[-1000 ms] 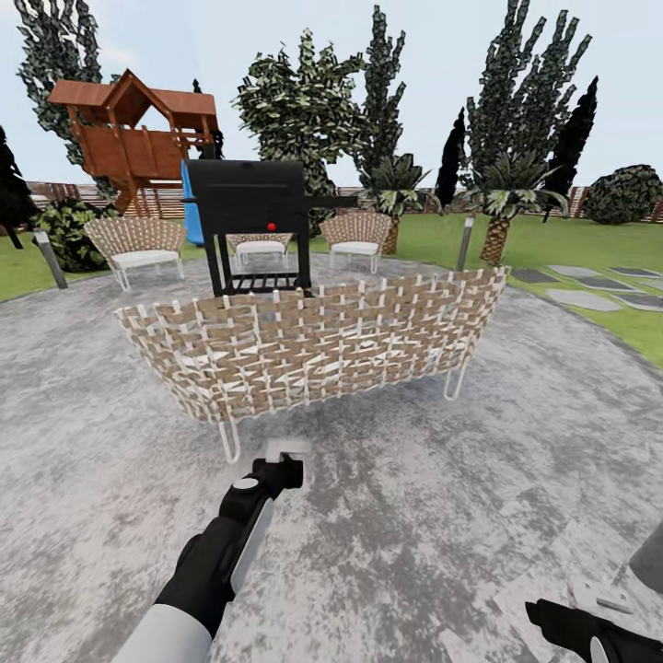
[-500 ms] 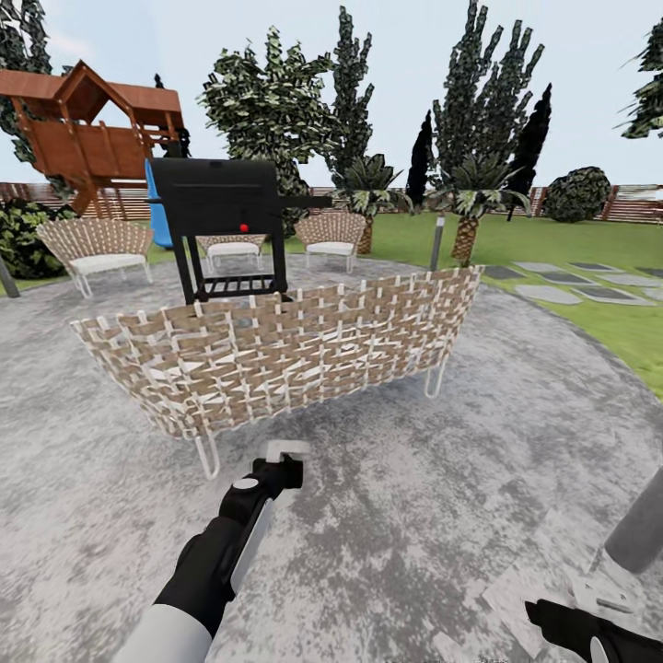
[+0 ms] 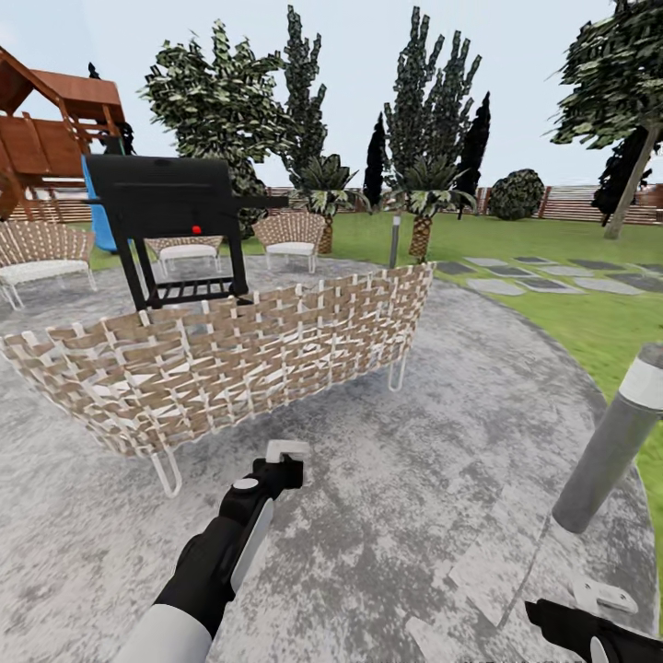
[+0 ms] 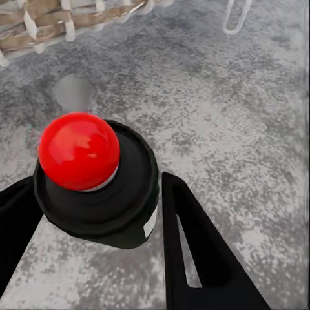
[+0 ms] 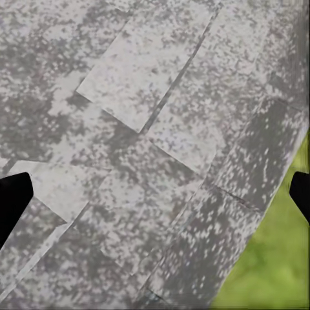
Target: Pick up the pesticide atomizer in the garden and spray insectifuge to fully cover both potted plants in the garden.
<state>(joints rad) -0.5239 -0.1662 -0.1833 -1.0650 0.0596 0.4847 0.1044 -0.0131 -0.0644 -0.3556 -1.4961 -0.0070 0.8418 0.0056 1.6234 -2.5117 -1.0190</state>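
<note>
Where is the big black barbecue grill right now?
In the head view, the black barbecue grill stands at upper left on the grey paved patio, just behind the long woven wicker sofa and in front of a white-cushioned wicker chair.

1. I count one woven sofa [image 3: 230, 354] near me on the patio.
2. Three woven chairs sit beyond it: far left [image 3: 37, 253], middle [image 3: 187, 249], right [image 3: 291, 235].
3. One black grill [image 3: 170, 207].
4. Two grey lamp posts: near right [image 3: 612, 442], far [image 3: 394, 241].
5. Two palms [image 3: 422, 207].
</note>
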